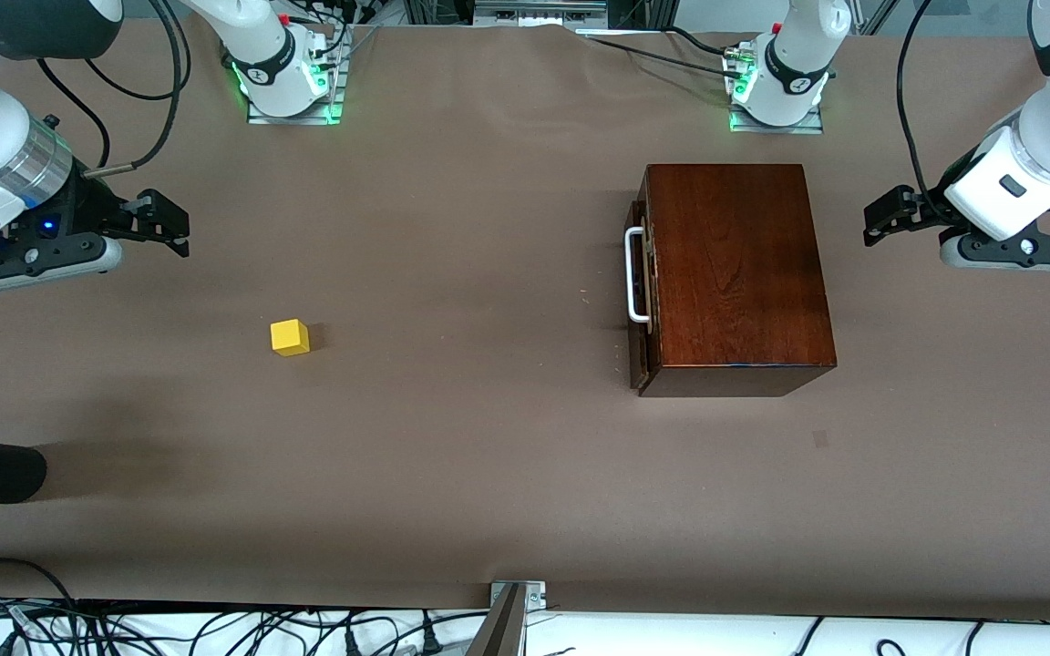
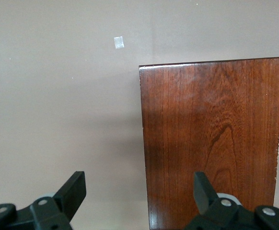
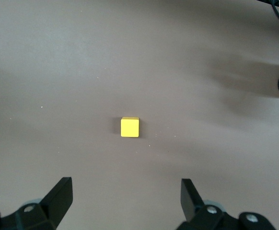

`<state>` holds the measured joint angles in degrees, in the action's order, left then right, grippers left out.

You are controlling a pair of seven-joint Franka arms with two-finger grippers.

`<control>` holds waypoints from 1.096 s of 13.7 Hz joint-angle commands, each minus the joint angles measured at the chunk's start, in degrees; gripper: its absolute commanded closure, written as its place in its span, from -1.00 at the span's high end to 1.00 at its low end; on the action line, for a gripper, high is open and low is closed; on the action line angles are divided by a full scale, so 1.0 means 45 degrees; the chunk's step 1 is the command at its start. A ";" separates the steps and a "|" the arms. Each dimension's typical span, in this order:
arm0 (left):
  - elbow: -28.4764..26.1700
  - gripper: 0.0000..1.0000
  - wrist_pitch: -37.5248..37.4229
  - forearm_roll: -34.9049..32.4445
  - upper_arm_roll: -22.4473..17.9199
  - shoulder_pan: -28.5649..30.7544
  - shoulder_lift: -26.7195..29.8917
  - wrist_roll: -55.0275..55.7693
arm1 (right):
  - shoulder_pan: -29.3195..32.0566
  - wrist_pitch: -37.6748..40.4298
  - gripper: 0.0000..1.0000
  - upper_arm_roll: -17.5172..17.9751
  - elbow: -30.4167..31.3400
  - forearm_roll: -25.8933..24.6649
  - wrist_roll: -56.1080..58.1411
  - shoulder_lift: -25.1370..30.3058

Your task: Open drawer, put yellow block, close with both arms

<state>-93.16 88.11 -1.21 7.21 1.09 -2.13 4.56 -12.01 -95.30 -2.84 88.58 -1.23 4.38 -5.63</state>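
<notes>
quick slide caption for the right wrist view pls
Open right pincer hovers above the yellow block on the brown table.

A robotics lab: bolted arm bases [image 1: 288,87], cable tangles [image 1: 215,633], paper-covered table [image 1: 488,456].

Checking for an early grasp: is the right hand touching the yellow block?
Apart. In the right wrist view the open right hand has bare table between its fingers and the yellow block; the front view shows that hand well away from it.
</notes>
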 commanded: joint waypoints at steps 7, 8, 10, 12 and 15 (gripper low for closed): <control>0.0214 1.00 -0.0147 0.0211 0.0018 -0.0046 -0.0053 0.0002 | 0.0150 0.0064 1.00 0.0046 -0.0289 0.0468 -0.0016 -0.0116; 0.0214 1.00 -0.0166 0.0211 0.0018 -0.0105 -0.0053 0.0099 | 0.0150 0.0064 1.00 0.0046 -0.0289 0.0468 -0.0016 -0.0116; 0.0214 1.00 -0.0535 0.0211 0.0057 -0.0125 -0.0053 0.0177 | 0.0130 0.0064 1.00 0.0046 -0.0289 0.0448 -0.0035 -0.0116; 0.0272 1.00 -0.1122 0.0387 0.0057 -0.0125 -0.0112 0.0158 | 0.0130 0.0064 1.00 0.0066 -0.0289 0.0370 -0.0055 -0.0116; 0.0389 1.00 -0.1241 0.0368 0.0057 -0.0241 -0.0462 0.0081 | 0.0130 0.0064 1.00 0.0066 -0.0289 0.0331 -0.0016 -0.0116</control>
<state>-93.13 83.99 -1.03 7.62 0.68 -2.39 4.64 -11.99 -95.32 -2.93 88.57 -0.20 4.37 -5.63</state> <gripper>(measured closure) 0.000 0.000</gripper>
